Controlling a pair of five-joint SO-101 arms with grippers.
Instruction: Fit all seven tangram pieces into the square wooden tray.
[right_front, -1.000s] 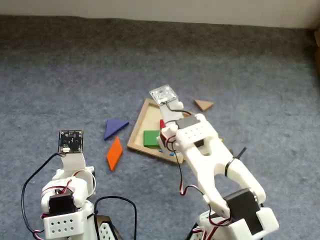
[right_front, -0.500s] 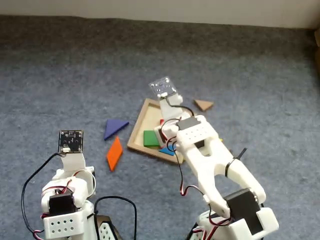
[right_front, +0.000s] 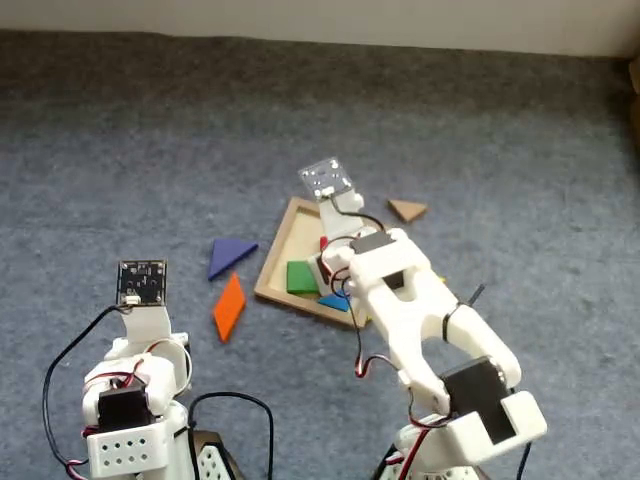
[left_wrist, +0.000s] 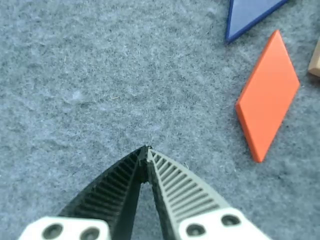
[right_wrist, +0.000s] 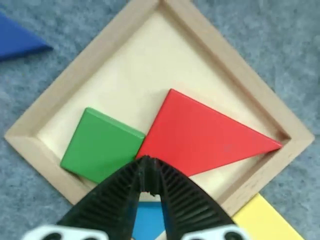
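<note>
The square wooden tray (right_wrist: 90, 65) lies under my right gripper (right_wrist: 146, 167), which is shut with nothing in it. Its tip hovers over the tray's floor, where the green square (right_wrist: 102, 152) meets the red triangle (right_wrist: 200, 137); both lie flat inside. A light blue piece (right_wrist: 150, 222) lies just inside the near rim and a yellow piece (right_wrist: 265, 220) just outside it. My left gripper (left_wrist: 146, 154) is shut over bare carpet, apart from the orange parallelogram (left_wrist: 268, 95) and the dark blue triangle (left_wrist: 250, 15). In the high view the tray (right_front: 275, 260) sits mid-table and a tan triangle (right_front: 407, 210) lies beyond it.
The grey carpet (right_front: 150, 150) covers the whole table. The orange parallelogram (right_front: 229, 307) and dark blue triangle (right_front: 230, 255) lie left of the tray. The left arm (right_front: 135, 370) is folded at the near left. The right arm (right_front: 420, 320) covers the tray's right part.
The right arm has come down slightly over the tray, and the light blue piece now shows at the tray's near edge. The left arm has not moved.
</note>
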